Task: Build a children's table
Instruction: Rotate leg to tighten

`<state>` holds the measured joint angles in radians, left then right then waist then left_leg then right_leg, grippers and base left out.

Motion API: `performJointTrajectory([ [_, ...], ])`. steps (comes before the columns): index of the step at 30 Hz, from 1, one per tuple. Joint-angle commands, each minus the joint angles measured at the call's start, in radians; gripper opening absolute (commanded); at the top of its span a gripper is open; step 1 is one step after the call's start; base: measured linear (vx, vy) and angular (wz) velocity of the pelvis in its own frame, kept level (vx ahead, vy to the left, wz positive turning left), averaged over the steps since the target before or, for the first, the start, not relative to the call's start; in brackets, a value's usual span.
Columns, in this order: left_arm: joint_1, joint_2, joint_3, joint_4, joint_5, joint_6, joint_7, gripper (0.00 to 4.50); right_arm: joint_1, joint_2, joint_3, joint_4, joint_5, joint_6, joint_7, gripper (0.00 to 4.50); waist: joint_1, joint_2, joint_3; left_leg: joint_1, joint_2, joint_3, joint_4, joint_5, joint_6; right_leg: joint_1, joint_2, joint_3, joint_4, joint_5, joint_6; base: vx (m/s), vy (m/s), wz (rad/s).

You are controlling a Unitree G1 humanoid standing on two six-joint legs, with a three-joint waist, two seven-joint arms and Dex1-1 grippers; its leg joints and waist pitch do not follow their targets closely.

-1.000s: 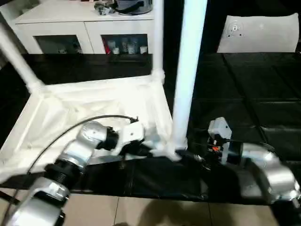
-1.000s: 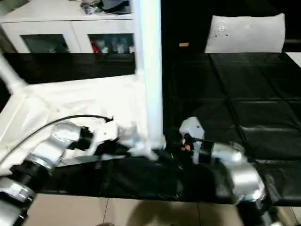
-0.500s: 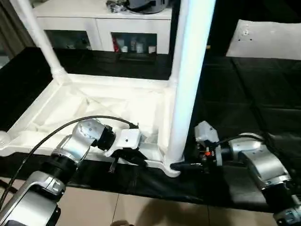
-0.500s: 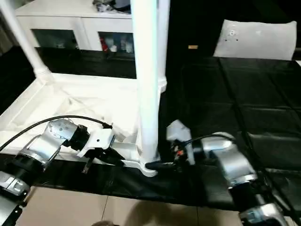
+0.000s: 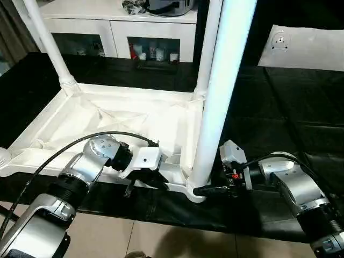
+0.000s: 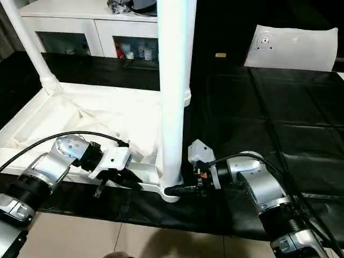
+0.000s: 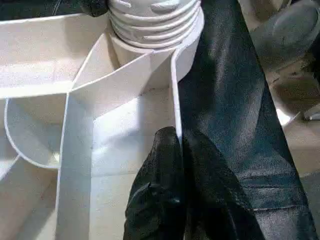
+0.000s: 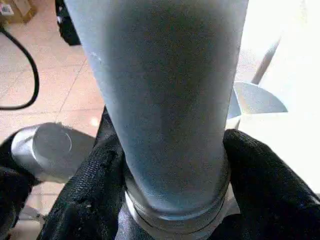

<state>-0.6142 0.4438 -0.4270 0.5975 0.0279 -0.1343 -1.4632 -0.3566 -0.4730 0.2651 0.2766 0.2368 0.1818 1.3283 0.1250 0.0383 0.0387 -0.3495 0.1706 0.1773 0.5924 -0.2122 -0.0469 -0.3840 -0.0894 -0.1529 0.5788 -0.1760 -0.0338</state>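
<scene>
Left gripper (image 5: 144, 181) pressed together on the near rim of the white tabletop (image 5: 107, 121), seen from the left eye. Right gripper (image 5: 207, 189) closed around the base of the near leg (image 5: 220, 91), just beside the corner socket. Tabletop lying upside down on the black work table (image 5: 279, 107), ribbed underside up, long axis running left to right. Near leg standing upright at the near right corner, tapered, leaving the picture at the top. Two more legs: far right leg (image 5: 208, 48) upright at the far right corner, far left leg (image 5: 48, 43) at the far left corner, leaning a little to the left. White cabinet (image 5: 107, 32) behind the work table.

From the right eye, same scene; near leg (image 6: 173, 91) vertical between both grippers.

From the left wrist, black fingers (image 7: 165, 200) pinching a thin white wall of the tabletop, threaded end of the near leg (image 7: 152, 20) sitting in the round socket beyond.

From the right wrist, two black fingers (image 8: 85, 200) touching both sides of the round leg (image 8: 165, 100) just above its collar.
</scene>
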Motion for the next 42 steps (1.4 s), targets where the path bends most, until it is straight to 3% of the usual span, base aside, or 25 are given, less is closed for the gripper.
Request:
performJointTrajectory([
  [1, 0.031, -0.028, 0.000, -0.025, -0.006, 0.061, 0.046, 0.00, 0.035, 0.033, 0.000, -0.037, 0.037, 0.048, -0.035, 2.67, -0.002, -0.009, -0.059, 0.003, 0.085, -0.026, -0.069, -0.130, 0.067, 0.051, -0.098, 0.083, -0.062, -0.239, -0.164, 0.000, 0.000, 0.00],
  [4, 0.050, -0.055, 0.029, -0.051, -0.006, 0.133, 0.140, 0.00, 0.070, 0.088, -0.032, -0.055, 0.042, 0.084, -0.152, 2.66, -0.005, -0.001, -0.054, 0.003, 0.086, -0.028, -0.075, -0.170, 0.047, 0.049, -0.097, 0.082, -0.072, -0.295, -0.149, 0.000, 0.000, 0.00],
  [7, 0.074, -0.104, 0.067, -0.088, -0.015, 0.237, 0.257, 0.00, 0.093, 0.173, -0.062, -0.043, 0.003, 0.085, -0.335, 2.65, -0.020, -0.003, -0.041, 0.013, 0.074, -0.030, -0.079, -0.261, 0.016, 0.042, -0.098, 0.073, -0.100, -0.476, -0.100, 0.000, 0.000, 0.00],
  [8, 0.082, -0.132, 0.079, -0.108, -0.017, 0.284, 0.307, 0.00, 0.097, 0.217, -0.077, -0.039, -0.015, 0.099, -0.426, 2.64, -0.029, 0.010, -0.036, 0.020, 0.068, -0.034, -0.077, -0.309, -0.005, 0.042, -0.100, 0.066, -0.108, -0.560, -0.073, 0.000, 0.000, 0.00],
  [9, 0.085, -0.141, 0.083, -0.116, -0.017, 0.301, 0.323, 0.00, 0.098, 0.232, -0.082, -0.039, -0.021, 0.106, -0.456, 2.64, -0.049, 0.004, -0.029, 0.027, 0.066, -0.040, -0.080, -0.380, -0.017, 0.038, -0.092, 0.051, -0.125, -0.632, -0.034, 0.000, 0.000, 0.00],
  [10, 0.087, -0.163, 0.092, -0.127, -0.013, 0.332, 0.362, 0.00, 0.094, 0.264, -0.095, -0.034, -0.026, 0.122, -0.512, 2.64, -0.056, 0.003, -0.030, 0.030, 0.062, -0.043, -0.077, -0.403, -0.019, 0.040, -0.093, 0.045, -0.131, -0.653, -0.017, 0.000, 0.000, 0.00],
  [11, 0.086, -0.214, 0.114, -0.146, -0.005, 0.396, 0.453, 0.00, 0.080, 0.330, -0.122, -0.019, -0.040, 0.155, -0.632, 2.64, -0.073, 0.012, -0.029, 0.031, 0.068, -0.048, -0.080, -0.432, -0.028, 0.041, -0.092, 0.044, -0.130, -0.642, -0.012, 0.000, 0.000, 0.00],
  [12, 0.074, -0.268, 0.142, -0.145, 0.002, 0.441, 0.551, 0.00, 0.057, 0.389, -0.153, 0.005, -0.052, 0.185, -0.747, 2.64, -0.093, 0.014, -0.026, 0.036, 0.063, -0.052, -0.075, -0.467, -0.031, 0.038, -0.090, 0.025, -0.142, -0.658, -0.001, 0.000, 0.000, 0.00],
  [13, 0.069, -0.284, 0.150, -0.143, 0.004, 0.453, 0.581, 0.00, 0.049, 0.407, -0.163, 0.014, -0.055, 0.194, -0.783, 2.64, -0.101, 0.023, -0.027, 0.040, 0.064, -0.055, -0.074, -0.488, -0.033, 0.038, -0.089, 0.019, -0.143, -0.653, 0.000, 0.000, 0.000, 0.00],
  [14, 0.051, -0.317, 0.165, -0.127, 0.014, 0.469, 0.650, 0.00, 0.027, 0.444, -0.189, 0.040, -0.054, 0.217, -0.860, 2.64, -0.119, 0.019, -0.031, 0.029, 0.065, -0.061, -0.074, -0.493, -0.023, 0.052, -0.091, 0.011, -0.143, -0.625, 0.012, -0.022, 0.052, -0.07],
  [15, 0.043, -0.330, 0.170, -0.118, 0.020, 0.471, 0.681, 0.00, 0.016, 0.458, -0.199, 0.052, -0.051, 0.226, -0.890, 2.64, -0.132, 0.028, -0.031, 0.017, 0.071, -0.068, -0.083, -0.504, -0.016, 0.063, -0.093, 0.011, -0.138, -0.584, 0.014, -0.006, 0.053, -0.06],
  [17, 0.018, -0.368, 0.190, -0.095, 0.035, 0.488, 0.770, 0.00, -0.016, 0.491, -0.224, 0.098, -0.072, 0.239, -0.992, 2.64, -0.145, 0.031, -0.029, 0.023, 0.069, -0.067, -0.085, -0.526, -0.014, 0.053, -0.094, 0.020, -0.139, -0.557, 0.002, -0.003, 0.027, -0.03],
  [18, 0.013, -0.375, 0.195, -0.089, 0.040, 0.489, 0.791, 0.00, -0.021, 0.498, -0.230, 0.108, -0.072, 0.237, -1.005, 2.64, -0.153, 0.025, -0.026, 0.032, 0.058, -0.062, -0.077, -0.531, -0.013, 0.042, -0.095, 0.016, -0.150, -0.590, 0.000, 0.000, 0.000, 0.00],
  [19, 0.013, -0.375, 0.195, -0.089, 0.040, 0.489, 0.791, 0.00, -0.021, 0.498, -0.230, 0.108, -0.072, 0.237, -1.005, 2.64, -0.155, 0.024, -0.028, 0.033, 0.054, -0.062, -0.074, -0.518, -0.009, 0.045, -0.097, 0.015, -0.150, -0.600, 0.002, 0.000, 0.000, 0.00],
  [20, 0.005, -0.394, 0.205, -0.094, 0.053, 0.509, 0.833, 0.00, -0.028, 0.513, -0.241, 0.120, -0.085, 0.221, -1.033, 2.64, -0.153, 0.025, -0.028, 0.021, 0.051, -0.060, -0.073, -0.477, 0.005, 0.049, -0.102, 0.021, -0.151, -0.605, 0.005, 0.000, 0.000, 0.00],
  [21, 0.002, -0.402, 0.208, -0.101, 0.056, 0.522, 0.844, 0.00, -0.029, 0.515, -0.240, 0.122, -0.100, 0.205, -1.042, 3.20, -0.152, 0.026, -0.029, 0.020, 0.054, -0.059, -0.075, -0.455, 0.007, 0.046, -0.102, 0.026, -0.148, -0.595, -0.001, 0.000, 0.000, 0.00],
  [25, 0.016, -0.386, 0.179, -0.129, 0.071, 0.513, 0.794, 0.00, 0.004, 0.509, -0.233, 0.076, -0.129, 0.161, -1.036, 3.51, -0.143, 0.025, -0.035, 0.007, 0.062, -0.058, -0.083, -0.384, 0.025, 0.054, -0.102, 0.042, -0.132, -0.497, -0.034, 0.000, 0.000, 0.00],
  [28, 0.039, -0.331, 0.144, -0.140, 0.072, 0.485, 0.727, 0.00, 0.040, 0.452, -0.214, 0.023, -0.131, 0.114, -0.988, 3.77, -0.134, 0.025, -0.051, -0.008, 0.071, -0.058, -0.082, -0.275, 0.043, 0.063, -0.103, 0.059, -0.104, -0.327, -0.089, 0.000, 0.000, 0.00],
  [30, 0.050, -0.296, 0.127, -0.138, 0.070, 0.448, 0.678, 0.00, 0.059, 0.414, -0.212, -0.006, -0.124, 0.081, -0.939, 3.97, -0.126, 0.021, -0.057, -0.015, 0.068, -0.048, -0.072, -0.177, 0.082, 0.061, -0.101, 0.065, -0.087, -0.204, -0.135, 0.000, 0.000, 0.00],
  [32, 0.060, -0.264, 0.112, -0.135, 0.072, 0.416, 0.628, 0.00, 0.076, 0.381, -0.216, -0.033, -0.112, 0.060, -0.887, 4.15, -0.119, 0.018, -0.063, -0.027, 0.063, -0.044, -0.062, -0.101, 0.113, 0.068, -0.102, 0.068, -0.071, -0.128, -0.160, 0.000, 0.000, 0.00],
  [33, 0.063, -0.255, 0.108, -0.135, 0.074, 0.409, 0.616, 0.00, 0.081, 0.373, -0.218, -0.041, -0.109, 0.054, -0.871, 4.22, -0.112, 0.018, -0.063, -0.027, 0.063, -0.041, -0.057, -0.066, 0.136, 0.062, -0.101, 0.070, -0.065, -0.088, -0.172, 0.000, 0.000, 0.00],
  [34, 0.076, -0.216, 0.088, -0.126, 0.073, 0.329, 0.535, 0.00, 0.096, 0.320, -0.209, -0.062, -0.108, 0.024, -0.792, 4.31, -0.110, 0.015, -0.062, -0.030, 0.063, -0.041, -0.056, -0.062, 0.146, 0.064, -0.101, 0.069, -0.065, -0.088, -0.172, 0.000, 0.000, 0.00],
  [37, 0.084, -0.176, 0.069, -0.108, 0.075, 0.271, 0.465, 0.00, 0.105, 0.267, -0.214, -0.071, -0.093, -0.003, -0.714, 4.47, -0.094, 0.012, -0.059, -0.029, 0.059, -0.036, -0.051, -0.073, 0.156, 0.058, -0.097, 0.069, -0.069, -0.152, -0.149, 0.000, 0.000, 0.00],
  [39, 0.082, -0.144, 0.052, -0.087, 0.077, 0.232, 0.422, 0.00, 0.110, 0.229, -0.221, -0.079, -0.064, -0.011, -0.650, 4.47, -0.080, 0.017, -0.054, -0.018, 0.067, -0.033, -0.057, -0.122, 0.127, 0.051, -0.094, 0.069, -0.079, -0.264, -0.120, 0.000, 0.000, 0.00],
  [42, 0.069, -0.078, 0.024, -0.047, 0.069, 0.165, 0.295, 0.00, 0.128, 0.112, -0.187, -0.125, -0.002, 0.021, -0.425, 4.47, -0.062, 0.012, -0.053, -0.013, 0.075, -0.036, -0.063, -0.154, 0.117, 0.051, -0.091, 0.072, -0.077, -0.292, -0.101, 0.000, 0.000, 0.00],
])
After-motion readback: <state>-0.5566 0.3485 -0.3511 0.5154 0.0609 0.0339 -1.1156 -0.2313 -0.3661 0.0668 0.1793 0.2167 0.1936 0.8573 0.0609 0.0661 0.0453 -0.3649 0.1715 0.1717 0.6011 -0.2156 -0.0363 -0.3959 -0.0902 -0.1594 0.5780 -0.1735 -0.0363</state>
